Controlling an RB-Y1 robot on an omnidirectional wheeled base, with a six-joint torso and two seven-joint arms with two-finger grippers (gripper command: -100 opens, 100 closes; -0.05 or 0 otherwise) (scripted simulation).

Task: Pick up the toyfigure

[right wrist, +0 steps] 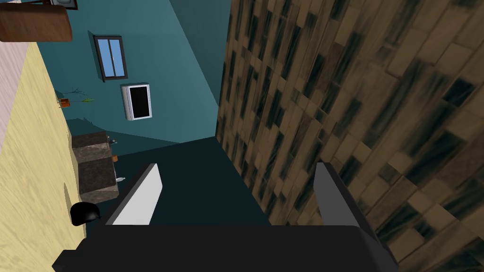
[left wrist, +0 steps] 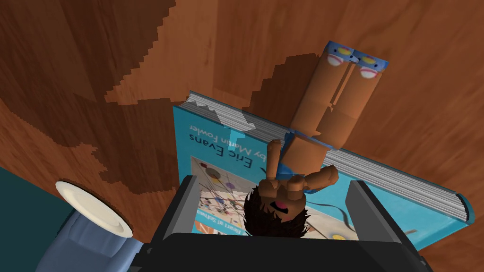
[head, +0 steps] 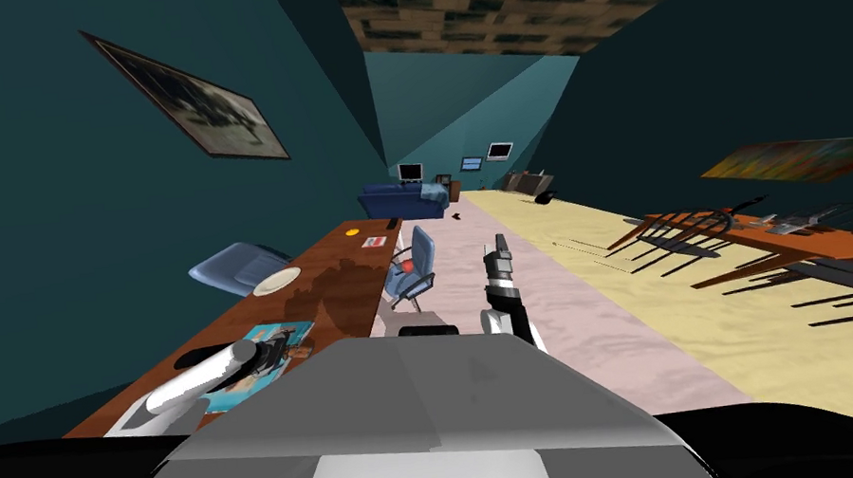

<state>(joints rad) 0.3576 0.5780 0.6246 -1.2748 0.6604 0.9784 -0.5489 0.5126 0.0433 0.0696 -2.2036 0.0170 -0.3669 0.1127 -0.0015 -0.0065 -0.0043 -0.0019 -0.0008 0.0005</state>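
The toy figure [left wrist: 316, 123], brown-skinned with dark hair and blue shoes, lies on its back half across a teal book [left wrist: 212, 146] on the wooden desk [left wrist: 94, 71]. My left gripper [left wrist: 274, 203] hovers over it, open, with the figure's head and raised arm between the fingers and gaps on both sides. In the head view the left gripper [head: 272, 351] is above the book [head: 263, 358] at the desk's near end, beside the figure [head: 300, 351]. My right gripper [head: 499, 245] is held up over the floor to the right, open [right wrist: 236, 193].
A white plate [left wrist: 94, 215] sits near the desk edge above a blue chair [left wrist: 71, 245]. Farther along the desk [head: 342, 276] are a small card and an orange item. Another blue chair [head: 414, 266] stands on the desk's right side, and a dining table with chairs [head: 796, 236] is far right.
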